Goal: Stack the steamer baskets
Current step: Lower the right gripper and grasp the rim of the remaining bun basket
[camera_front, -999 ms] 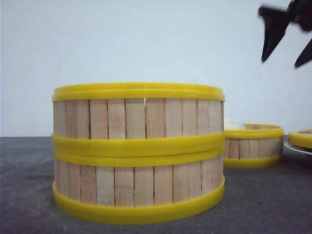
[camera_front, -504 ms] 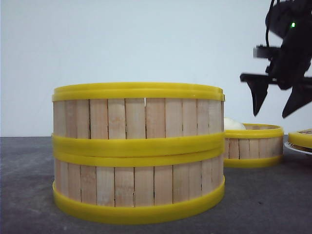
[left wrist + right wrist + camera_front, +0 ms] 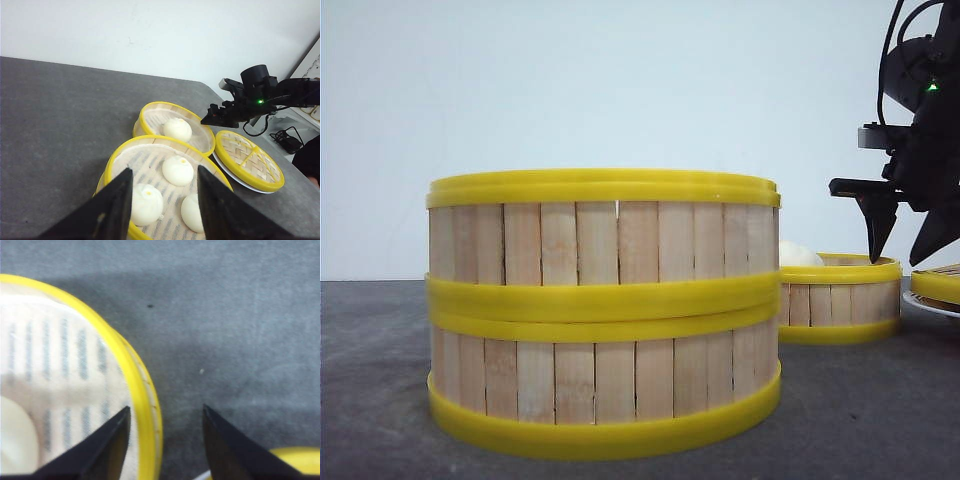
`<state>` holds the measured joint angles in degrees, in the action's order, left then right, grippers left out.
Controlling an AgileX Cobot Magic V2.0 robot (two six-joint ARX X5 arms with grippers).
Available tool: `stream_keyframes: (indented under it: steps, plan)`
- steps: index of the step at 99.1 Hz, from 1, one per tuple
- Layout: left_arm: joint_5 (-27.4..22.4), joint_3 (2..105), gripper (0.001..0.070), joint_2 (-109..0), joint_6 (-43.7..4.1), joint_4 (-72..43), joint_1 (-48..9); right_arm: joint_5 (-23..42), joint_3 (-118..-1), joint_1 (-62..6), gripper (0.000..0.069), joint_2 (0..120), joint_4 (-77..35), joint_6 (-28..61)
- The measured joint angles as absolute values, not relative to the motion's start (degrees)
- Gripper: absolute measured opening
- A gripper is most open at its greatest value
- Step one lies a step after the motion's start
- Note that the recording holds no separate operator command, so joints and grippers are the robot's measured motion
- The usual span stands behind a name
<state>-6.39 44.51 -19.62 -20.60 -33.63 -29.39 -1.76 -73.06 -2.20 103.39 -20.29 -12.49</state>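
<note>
Two steamer baskets (image 3: 604, 312) already sit one on the other near the front of the table (image 3: 860, 410); a third basket (image 3: 840, 297), a bun inside, stands alone at about 3 o'clock of the stack, waiting to go on top. The right end effector (image 3: 906, 238) hangs over that basket's right rim with its fingers spread, one to each side of the wall—placed, I judge, to pinch the rim. The left end effector (image 3: 161, 200) hovers open and empty above the stack. A woven lid (image 3: 249, 160) rests on a white plate. No writing or labels are readable.
</note>
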Motion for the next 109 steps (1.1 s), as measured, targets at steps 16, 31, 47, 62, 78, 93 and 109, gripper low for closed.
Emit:
stream_keyframes:
  steps: [16,31,47,62,78,93,109]
  plan:
    - [-6.37,44.51,0.0234,-19.62,-20.58,-33.67,-29.39,-3.01,-73.06,-2.24,0.0258,104.09,-20.05,-12.86]
    - [-6.13,44.51,0.0234,-19.62,-20.53,-33.67,-29.39,-3.03,-73.06,-2.24,0.0233,105.49,-20.12,-13.61]
    - [-6.09,44.51,0.0231,-19.62,-20.27,-33.69,-29.39,-3.25,-73.06,-2.24,0.0087,105.73,-19.86,-13.76]
    - [-5.98,44.51,0.0231,-19.62,-19.84,-33.71,-29.39,-2.98,-73.06,-2.42,0.0038,105.73,-19.86,-13.50]
    - [-5.96,44.51,0.0231,-19.62,-19.29,-34.13,-29.39,-2.83,-73.06,-2.42,0.0037,105.73,-19.77,-13.69]
    - [-5.96,44.51,0.0231,-19.62,-19.11,-34.17,-29.39,-2.87,-73.06,-2.42,0.0037,105.73,-19.25,-15.09]
    - [-5.98,44.51,0.0231,-19.62,-19.11,-35.07,-29.39,-2.90,-74.54,-2.24,0.0036,103.92,-20.49,-15.90]
